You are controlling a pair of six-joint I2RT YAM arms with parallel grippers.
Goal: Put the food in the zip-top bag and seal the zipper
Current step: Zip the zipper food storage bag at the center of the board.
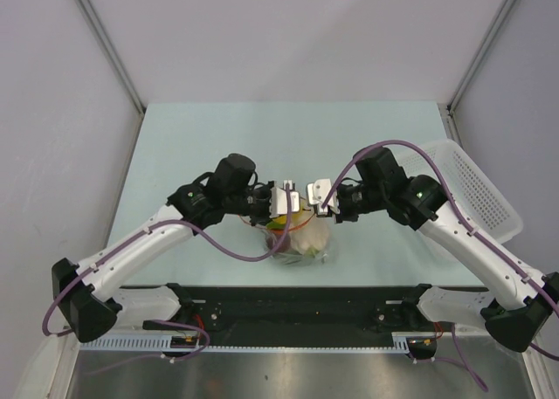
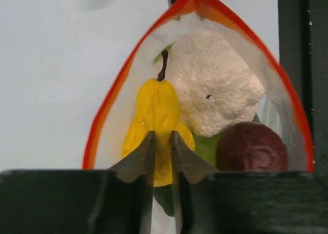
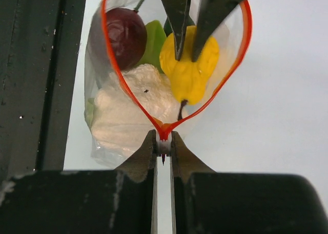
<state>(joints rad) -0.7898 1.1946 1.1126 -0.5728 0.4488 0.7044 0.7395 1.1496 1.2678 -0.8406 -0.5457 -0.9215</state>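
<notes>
The zip-top bag [image 1: 306, 242] hangs between my two grippers at the table's near middle, its mouth spread open. The zipper [image 2: 110, 98] is an orange-red loop, which also shows in the right wrist view [image 3: 128, 85]. Inside lie the food pieces: a yellow pear [image 2: 156, 106], a pale cream lump [image 2: 212, 85], a dark red ball [image 2: 251, 147], a lime green piece [image 2: 207, 147] and a dark green one [image 2: 163, 197]. My left gripper [image 1: 281, 200] [image 2: 162, 139] is nearly shut over the yellow pear in the bag's mouth. My right gripper [image 1: 321, 194] [image 3: 164, 142] is shut on the zipper's right end.
A white perforated basket [image 1: 480, 189] stands at the table's right edge, behind my right arm. The black base rail [image 1: 297, 307] runs along the near edge just below the bag. Grey walls close in the table on both sides.
</notes>
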